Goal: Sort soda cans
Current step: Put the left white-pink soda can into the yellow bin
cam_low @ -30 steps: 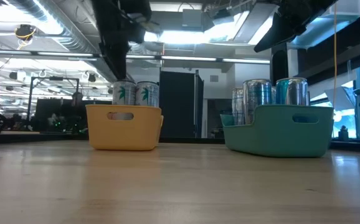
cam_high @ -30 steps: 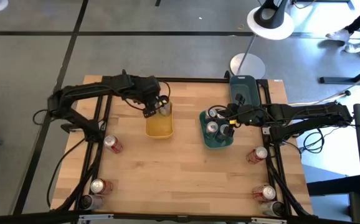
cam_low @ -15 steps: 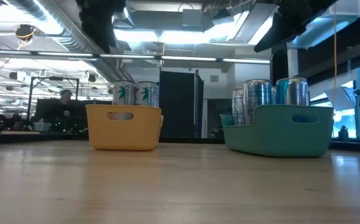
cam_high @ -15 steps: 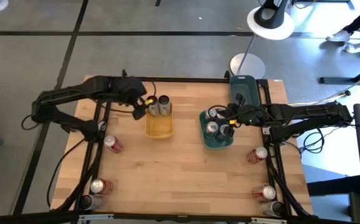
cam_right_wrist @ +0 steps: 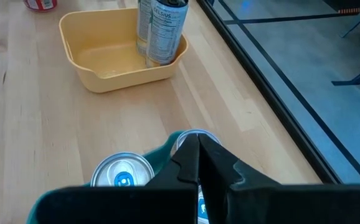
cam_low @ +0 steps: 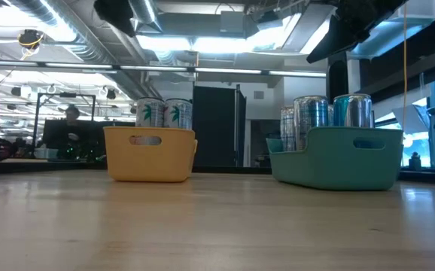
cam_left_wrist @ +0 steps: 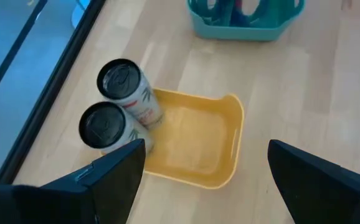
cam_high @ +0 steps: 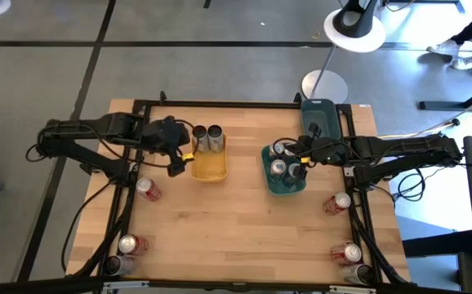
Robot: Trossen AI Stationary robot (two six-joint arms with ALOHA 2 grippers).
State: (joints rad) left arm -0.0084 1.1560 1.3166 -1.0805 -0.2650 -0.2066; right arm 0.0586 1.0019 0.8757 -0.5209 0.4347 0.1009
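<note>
Two silver-teal soda cans (cam_high: 207, 135) stand upright on their bases at the far end of the yellow tray (cam_high: 210, 167); the left wrist view shows their dark tops (cam_left_wrist: 113, 102). My left gripper (cam_high: 176, 158) hovers open just left of that tray, with its fingers (cam_left_wrist: 114, 177) wide apart. Several silver-teal cans (cam_high: 283, 159) stand in the teal tray (cam_high: 287, 186). My right gripper (cam_high: 301, 155) hangs shut over them; in the low view it is above the can tops (cam_low: 330, 109). Red cans lie at the table's left (cam_high: 148, 189) and right (cam_high: 338, 202).
A dark tray (cam_high: 319, 118) sits at the far right, beyond the teal tray. More red and dark cans lie near the near corners (cam_high: 126, 245) (cam_high: 349, 254). Bare wood (cam_high: 236, 220) stretches across the middle and near part. A black frame rail (cam_high: 220, 103) lines the far edge.
My left gripper has drawn back from the two cans in the yellow tray, moving toward the table's left edge and slightly nearer, and has risen in the low view. Both cans stay upright in the tray. My right arm has kept still.
</note>
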